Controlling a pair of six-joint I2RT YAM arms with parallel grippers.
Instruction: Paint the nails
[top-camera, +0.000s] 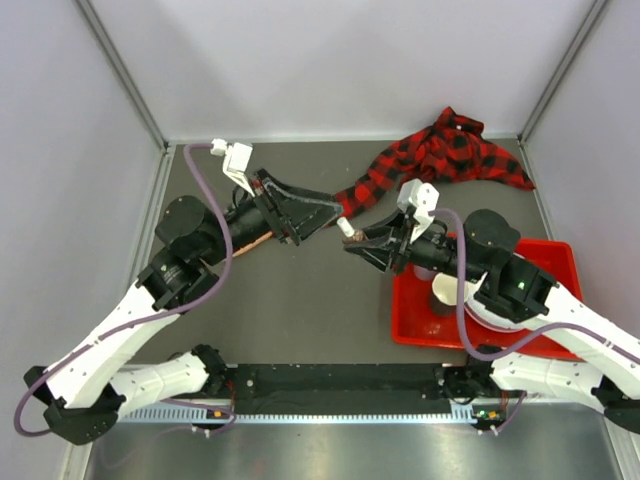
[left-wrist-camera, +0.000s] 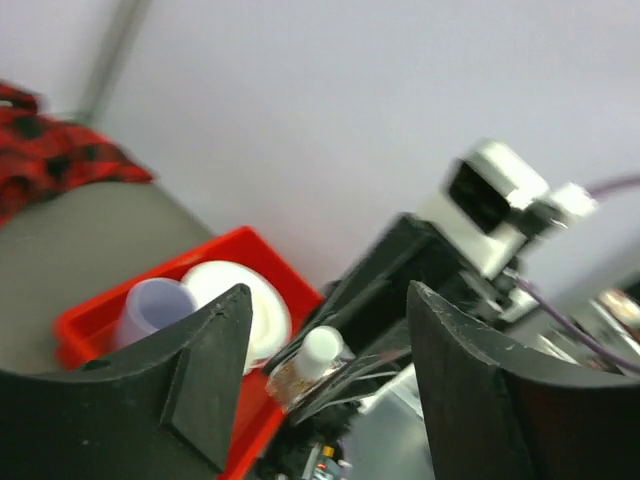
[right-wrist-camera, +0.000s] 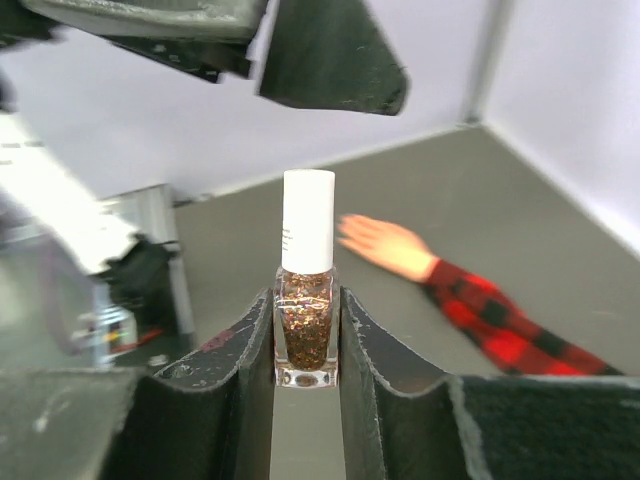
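Note:
My right gripper (top-camera: 352, 240) (right-wrist-camera: 305, 300) is shut on a small glass bottle of brown glitter polish (right-wrist-camera: 307, 335) and holds it above the table, white cap (right-wrist-camera: 307, 235) on. The bottle also shows in the top view (top-camera: 347, 230) and the left wrist view (left-wrist-camera: 310, 360). My left gripper (top-camera: 322, 218) (left-wrist-camera: 328, 300) is open and empty, facing the cap from the left, a short way off. The peach mannequin hand (right-wrist-camera: 385, 245) lies flat on the table beyond the bottle, on a plaid sleeve (right-wrist-camera: 500, 325) (top-camera: 375, 195). Its nails are too blurred to make out. In the top view my left gripper hides the hand.
A red tray (top-camera: 545, 255) (left-wrist-camera: 90, 320) sits at the right under my right arm, holding a pale lilac cup (left-wrist-camera: 155, 305) and a white round object (left-wrist-camera: 245, 290). The rest of the plaid shirt (top-camera: 460, 150) is bunched at the back right corner. Walls enclose the table.

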